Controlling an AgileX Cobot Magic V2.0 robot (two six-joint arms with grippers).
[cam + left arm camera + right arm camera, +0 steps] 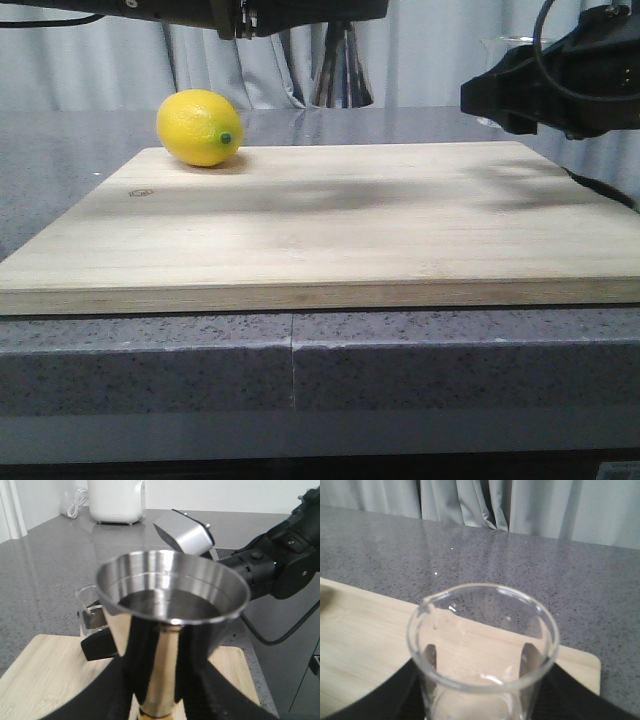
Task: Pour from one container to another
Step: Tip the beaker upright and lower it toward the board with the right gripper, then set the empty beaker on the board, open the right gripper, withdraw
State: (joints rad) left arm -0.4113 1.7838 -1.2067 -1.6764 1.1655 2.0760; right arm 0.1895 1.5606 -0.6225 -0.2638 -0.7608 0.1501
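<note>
Two vessels, both already in hand and held up off the cutting board [330,230].

Glass beaker [482,645]: thin clear wall, light, brittle, slick. Side grip at mid-body is the sensible hold, modest force, or it'll crack or slip. In the R wrist view the dark fingers [410,690] flank it on both sides, so the right gripper [480,700] looks clamped on the body, rim and pouring lip left free. Beaker upright, lip toward the far L of the rim. In the front view only part of it shows [515,42], behind the R arm at upper right. Contents: can't tell, maybe a little clear liquid low down.

Steel jigger [170,605]: rigid, polished, slippery, heavier than the glass for its size. The narrow gold waist is the natural hold since the cones stop it sliding up or down. Left gripper [157,700] is closed on it around that waist, cup mouth up and level. Dark reflection inside, liquid or not unclear.

Beaker [90,612] sits just beyond the jigger rim in the L wrist view, near, not touching afaict. Lemon [200,127] on the far L of the board, well clear.
</note>
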